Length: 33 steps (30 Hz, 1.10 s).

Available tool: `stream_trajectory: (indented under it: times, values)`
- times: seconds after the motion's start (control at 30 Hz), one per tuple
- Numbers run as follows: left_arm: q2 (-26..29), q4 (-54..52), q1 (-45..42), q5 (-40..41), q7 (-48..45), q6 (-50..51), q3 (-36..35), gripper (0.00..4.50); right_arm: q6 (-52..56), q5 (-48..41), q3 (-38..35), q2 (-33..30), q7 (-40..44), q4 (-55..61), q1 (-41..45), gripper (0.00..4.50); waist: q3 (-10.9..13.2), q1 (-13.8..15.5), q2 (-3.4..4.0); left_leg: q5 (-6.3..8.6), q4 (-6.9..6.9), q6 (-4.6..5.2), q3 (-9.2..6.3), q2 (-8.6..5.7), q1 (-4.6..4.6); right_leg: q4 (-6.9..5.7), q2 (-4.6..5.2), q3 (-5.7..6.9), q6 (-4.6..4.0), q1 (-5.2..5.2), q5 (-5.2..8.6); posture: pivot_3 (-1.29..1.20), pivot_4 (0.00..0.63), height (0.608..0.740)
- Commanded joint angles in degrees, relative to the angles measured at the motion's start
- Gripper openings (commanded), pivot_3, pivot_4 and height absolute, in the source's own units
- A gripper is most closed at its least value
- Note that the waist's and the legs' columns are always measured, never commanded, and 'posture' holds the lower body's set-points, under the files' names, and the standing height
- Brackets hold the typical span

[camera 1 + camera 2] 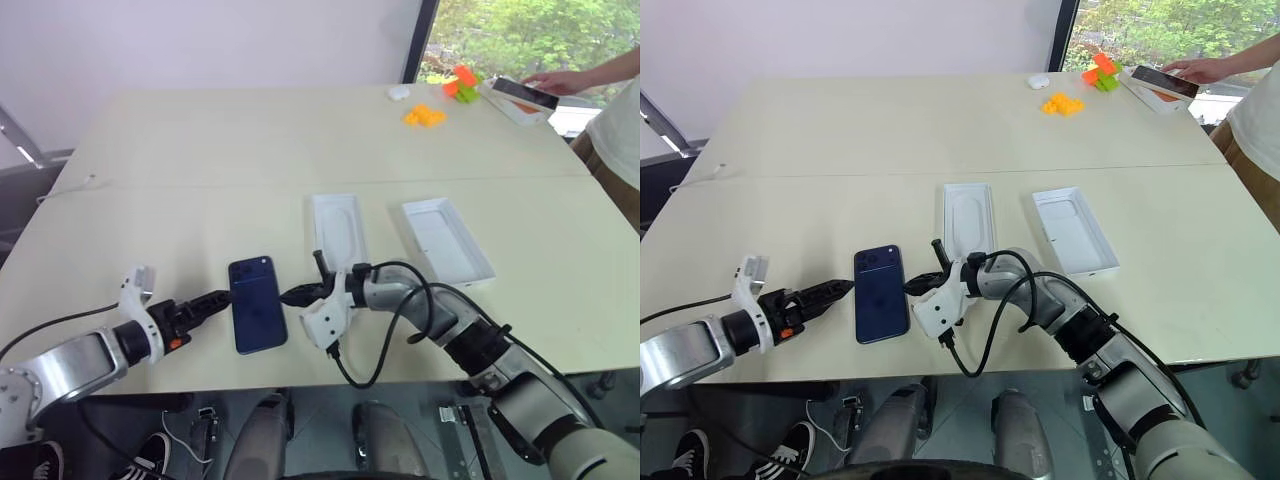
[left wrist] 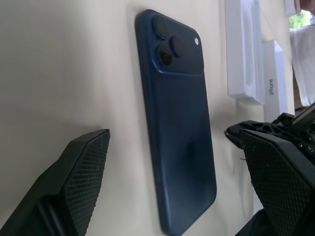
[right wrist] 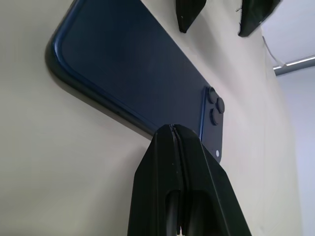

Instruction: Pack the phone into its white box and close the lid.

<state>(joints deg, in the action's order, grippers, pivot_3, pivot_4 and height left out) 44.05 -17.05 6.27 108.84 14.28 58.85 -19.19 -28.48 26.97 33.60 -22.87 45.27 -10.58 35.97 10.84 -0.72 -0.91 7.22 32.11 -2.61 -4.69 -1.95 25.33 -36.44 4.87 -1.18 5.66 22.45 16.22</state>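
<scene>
Near the front edge of the table (image 1: 180,150), the left gripper (image 1: 214,300) has its fingers spread wide beside the phone (image 1: 256,303). On the phone's other side, the right gripper (image 1: 292,295) is pressed tight together, its tip at the phone's edge. The phone lies flat, back up, not yet picked up. Next, I think, comes grabbing it and carrying it to the white box (image 1: 446,240) farther back.
</scene>
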Motion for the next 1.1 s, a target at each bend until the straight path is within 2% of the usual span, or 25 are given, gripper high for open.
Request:
stream_trajectory:
  times: [0.03,0.4,0.9,1.1]
  values:
    - [-0.30,-1.87,-0.95,3.34,3.75,-3.57,2.46,4.41,-1.73,1.08,0.54,0.80,-1.23,0.02,1.23,0.00,0.00,0.00,0.00,0.00,-0.01,0.00,0.00,0.00,0.00,0.00,-0.03,0.00,0.00,0.01,0.00,0.00,0.150,0.740]
    - [-1.63,-1.43,-2.02,2.32,6.79,-6.86,8.69,4.41,-4.16,8.23,2.96,1.53,-5.91,-3.88,1.97,0.00,-0.02,0.12,0.00,-0.03,0.02,-0.03,0.01,0.01,-0.30,-0.02,-0.20,0.01,0.00,-0.23,0.00,0.00,0.150,0.740]
    - [-2.36,-0.85,-2.88,2.49,6.61,-7.51,11.41,4.41,-4.96,11.22,5.38,5.48,-8.14,-7.45,4.11,0.00,-0.09,0.20,0.00,-0.01,0.00,-0.03,-0.06,-0.09,-0.83,0.13,0.09,0.07,-0.01,-0.79,0.01,0.00,0.150,0.740]
    - [-2.08,-1.20,-2.26,1.82,6.26,-7.65,11.10,4.41,-5.56,8.64,2.17,1.88,-6.95,-8.93,6.05,0.00,-0.09,0.22,0.01,0.02,0.00,0.01,-0.08,-0.17,-0.85,0.32,0.20,0.06,-0.01,-0.94,0.01,0.00,0.150,0.740]
